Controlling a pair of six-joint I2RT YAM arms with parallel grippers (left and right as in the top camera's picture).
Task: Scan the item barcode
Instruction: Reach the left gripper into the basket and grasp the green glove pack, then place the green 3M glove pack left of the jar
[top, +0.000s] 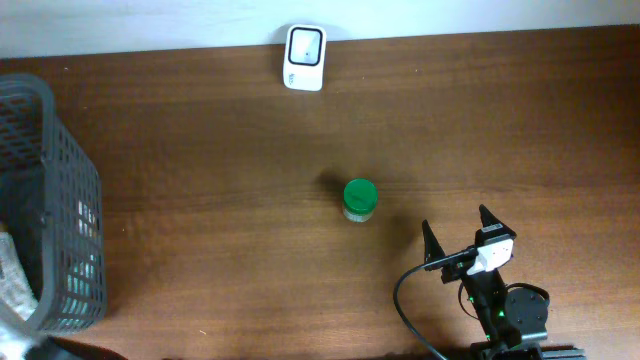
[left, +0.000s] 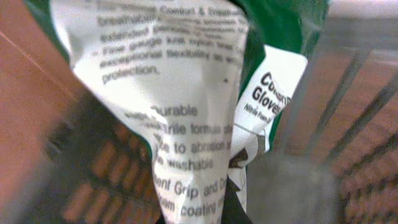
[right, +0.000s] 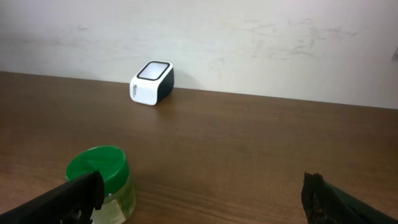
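A crumpled white and green glove packet (left: 186, 106) fills the left wrist view, above the grey basket (left: 348, 93). It narrows to a pinch at the bottom edge, where my left gripper is shut on it; the black fingertips show on either side of it. No barcode shows on the printed side facing the camera. The white scanner (top: 304, 57) stands at the table's far edge, also in the right wrist view as the scanner (right: 152, 83). My right gripper (top: 463, 238) hovers open and empty at the near right.
A green-lidded jar (top: 360, 198) stands mid-table, just left of and beyond the right gripper, and appears as the jar (right: 102, 180) beside the left fingertip. The wire basket (top: 70, 180) occupies the left edge with more packets inside.
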